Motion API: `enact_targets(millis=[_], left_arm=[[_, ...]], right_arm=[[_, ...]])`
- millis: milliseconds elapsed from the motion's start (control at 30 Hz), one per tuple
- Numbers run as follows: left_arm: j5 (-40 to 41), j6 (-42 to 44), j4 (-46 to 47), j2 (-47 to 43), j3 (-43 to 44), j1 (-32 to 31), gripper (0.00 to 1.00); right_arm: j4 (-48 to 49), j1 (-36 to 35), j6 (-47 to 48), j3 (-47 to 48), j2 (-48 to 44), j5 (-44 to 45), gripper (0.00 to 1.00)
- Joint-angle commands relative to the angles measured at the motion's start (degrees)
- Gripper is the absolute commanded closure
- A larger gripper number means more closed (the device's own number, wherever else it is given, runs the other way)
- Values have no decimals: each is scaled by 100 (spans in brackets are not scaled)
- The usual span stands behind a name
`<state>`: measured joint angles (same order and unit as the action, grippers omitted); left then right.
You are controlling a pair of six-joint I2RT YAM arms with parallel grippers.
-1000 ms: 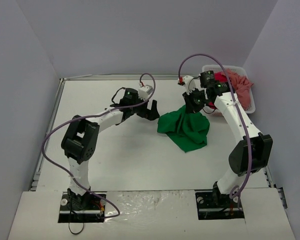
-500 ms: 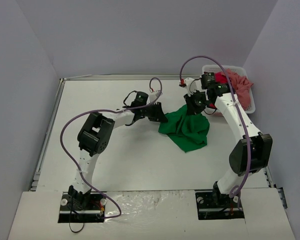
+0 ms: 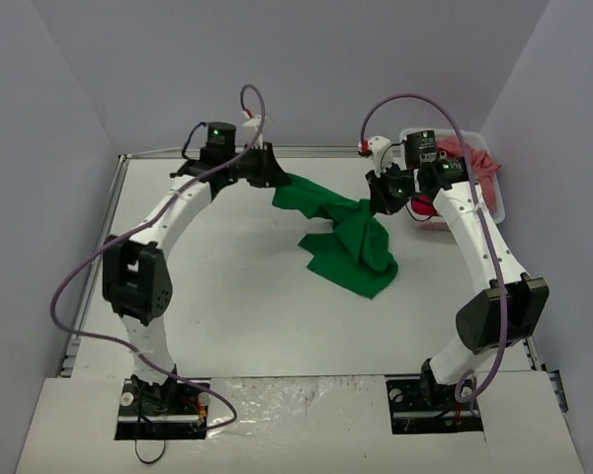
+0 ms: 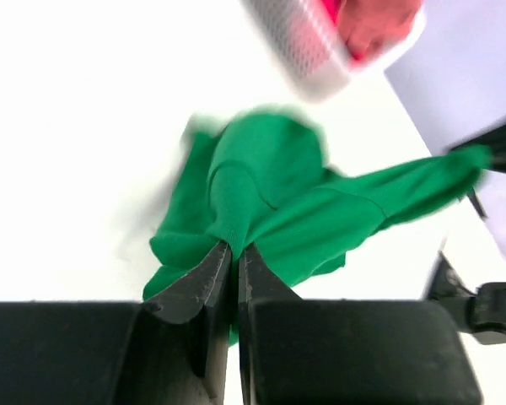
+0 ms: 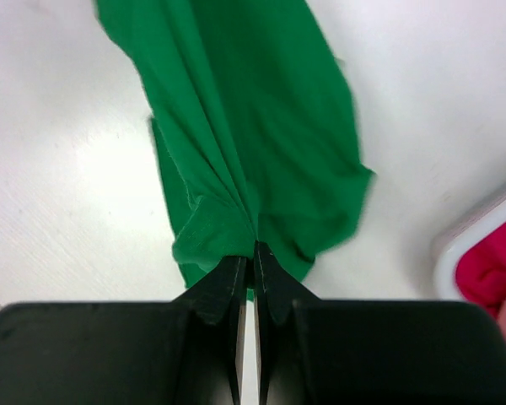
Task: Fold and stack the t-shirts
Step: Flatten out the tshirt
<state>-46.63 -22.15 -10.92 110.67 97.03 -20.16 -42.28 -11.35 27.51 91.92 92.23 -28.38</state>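
now my left gripper (image 3: pixel 276 178) pinches the green t-shirt (image 3: pixel 348 245) at its ten o'clock end, my right gripper (image 3: pixel 380 201) clamps its one o'clock end; the rest drapes onto the tabletop (image 3: pixel 227 296).

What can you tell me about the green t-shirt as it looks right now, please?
The green t-shirt is plain, bright green soft cloth, crumpled and unfolded. The left gripper is shut on one bunched edge toward the far left, and the right gripper is shut on another edge near the white basket. A wrinkled band of cloth stretches between them. The rest sags into a loose heap on the white table, outside the basket.
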Motion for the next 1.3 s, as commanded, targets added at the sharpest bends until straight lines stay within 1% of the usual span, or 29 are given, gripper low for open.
enact_targets(millis=[0, 67, 167, 267, 333, 467, 533, 600, 667, 733, 800, 933, 967, 1000, 1033, 1067, 1100, 1133, 1167, 1200, 1233, 1267], left_arm=[[435, 1555, -1613, -1389, 790, 223, 98], [558, 1827, -1799, -1871, 939, 232, 98], [594, 1951, -1975, -2346, 1054, 223, 98], [454, 2022, -2090, -2724, 1081, 206, 98], [470, 2013, -2099, -3006, 1020, 145, 98], [786, 2197, -2213, -3262, 782, -136, 98], [910, 2408, -2310, -3324, 572, -286, 98], [954, 2470, -2283, -3359, 361, -383, 98], [963, 2610, -2283, -3386, 106, -523, 98], [867, 2698, -2292, -3377, 9, -550, 98], [971, 2699, -2275, -3351, 35, -559, 98], [1612, 2760, -2178, -3053, 342, -594, 98], [1935, 2760, -2117, -2930, 586, -603, 98], [2052, 2734, -2081, -2789, 728, -612, 98], [2157, 2673, -2020, -2466, 895, -612, 98], [2280, 2646, -1993, -2289, 1279, -620, 98], [2334, 2594, -1976, -1869, 1509, -638, 98], [2378, 2489, -1941, -1630, 1755, -655, 98], [2387, 2409, -1932, -1402, 2306, -690, 98], [2378, 2330, -1940, -886, 2616, -726, 98], [2352, 2060, -1967, -576, 2958, -752, 98], [2291, 1961, -2010, -286, 3336, -787, 98]], right_arm=[[-219, -33, 88, 703, -398, -1, 100], [-228, -60, 88, 1132, -398, -27, 100], [-254, -86, 106, 1555, -398, -114, 100], [-298, -104, 115, 1706, -442, -421, 100], [-298, -121, 132, 1645, -512, -580, 100], [-263, -139, 246, 1102, -635, -678, 100], [-254, -139, 325, 627, -714, -686, 100], [-228, -148, 369, 119, -793, -721, 100], [-228, -148, 396, -182, -846, -756, 100], [-237, -157, 457, -586, -1013, -835, 100], [-245, -183, 492, -806, -1249, -914, 100], [-351, -262, 659, -1350, -1803, -1038, 100], [-403, -288, 738, -1422, -1996, -1064, 100], [-430, -297, 773, -1501, -2076, -1116, 100], [-465, -297, 809, -1667, -2164, -1195, 100], [-483, -297, 852, -1747, -2243, -1231, 100], [-500, -297, 879, -1826, -2375, -1275, 100], [-509, -297, 905, -1896, -2428, -1336, 100], [-518, -297, 932, -2028, -2550, -1389, 100], [-544, -297, 1002, -2098, -2595, -1468, 100], [-562, -288, 1054, -2151, -2639, -1616, 100], [-562, -288, 1090, -2239, -2709, -1688, 100]])
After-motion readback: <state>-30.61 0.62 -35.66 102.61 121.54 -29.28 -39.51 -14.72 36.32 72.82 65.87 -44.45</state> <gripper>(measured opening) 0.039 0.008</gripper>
